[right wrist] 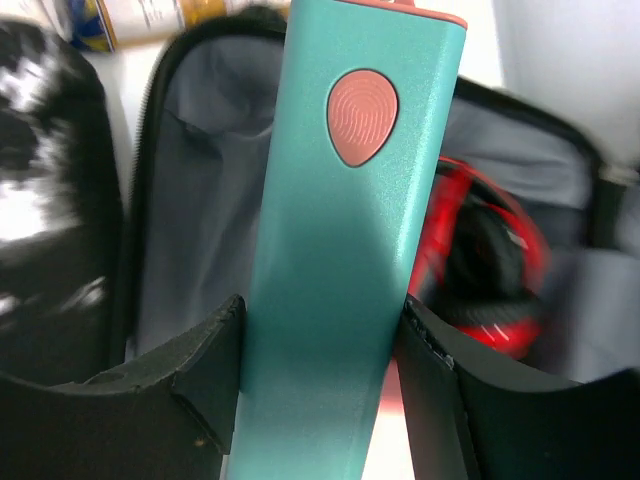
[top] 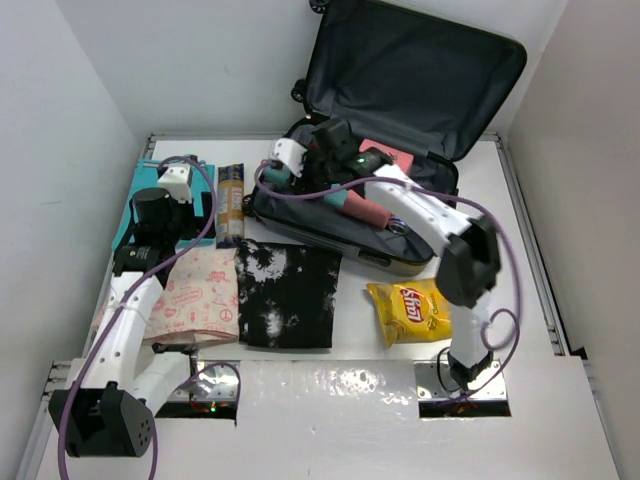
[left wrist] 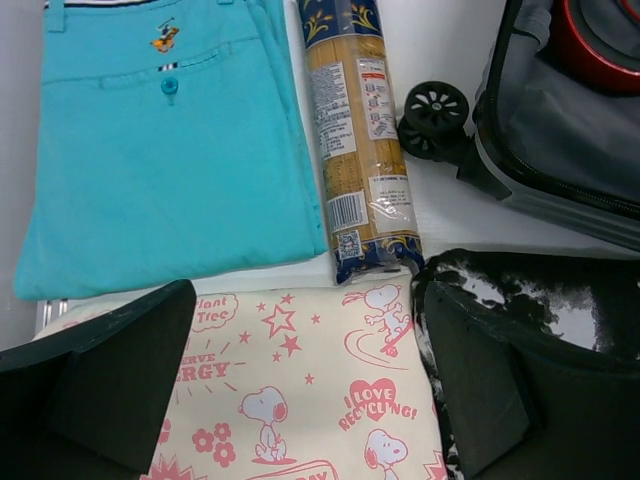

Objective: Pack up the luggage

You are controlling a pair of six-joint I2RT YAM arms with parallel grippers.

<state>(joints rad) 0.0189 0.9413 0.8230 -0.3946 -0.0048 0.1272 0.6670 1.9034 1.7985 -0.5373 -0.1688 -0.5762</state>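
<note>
The luggage lies open at the back of the table, its lid against the wall and its dark grey lining showing. My right gripper hangs over the open shell, shut on a long teal case with a coral oval button; both fingers press its sides. The case slants down into the luggage. A red and black item lies inside. My left gripper stands wide open above a Snoopy-print bag, holding nothing.
Folded turquoise shorts and a pasta packet lie at the left. A black-and-white garment sits beside the Snoopy bag. A yellow chips bag lies front right. A luggage wheel is near the pasta.
</note>
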